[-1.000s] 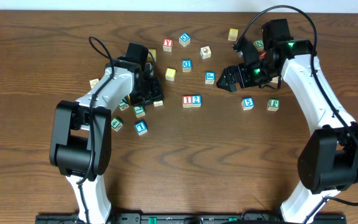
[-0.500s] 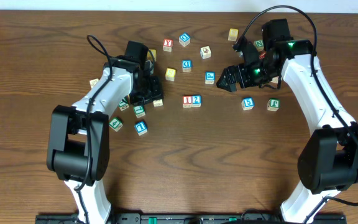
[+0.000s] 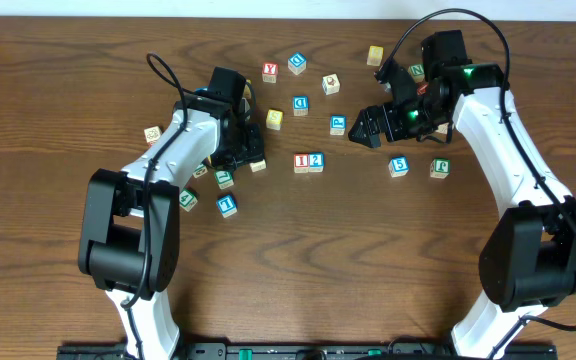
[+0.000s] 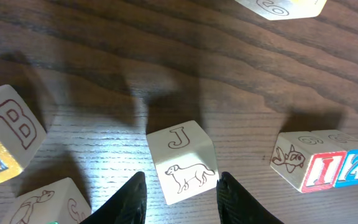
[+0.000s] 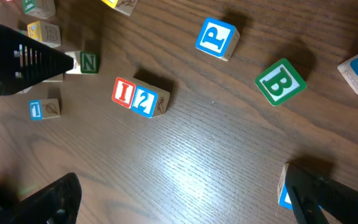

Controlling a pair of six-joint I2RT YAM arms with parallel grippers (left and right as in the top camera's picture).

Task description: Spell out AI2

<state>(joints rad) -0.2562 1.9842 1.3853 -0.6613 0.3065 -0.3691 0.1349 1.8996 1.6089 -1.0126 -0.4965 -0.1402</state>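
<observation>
Red I cube (image 3: 302, 161) and blue 2 cube (image 3: 315, 160) sit touching, side by side, mid-table (image 3: 368, 260), reading "I2" in the overhead view; the I is to the left of the 2. Bare wood lies on the near side of the pair, and a gap left of the I. Left gripper (image 4: 182, 186) is low over the wood, jaws open a little wider than one cube, tips flanking a pale cube marked "J" (image 4: 182, 158) with a dog drawing; cannot tell whether they touch it. It stands near the I, apart from it. Right gripper (image 5: 179, 180) hovers to the right of the pair, jaws wide, holding nothing. Near it are a blue "P" cube (image 5: 216, 38) and a green "B" cube (image 5: 281, 82).
</observation>
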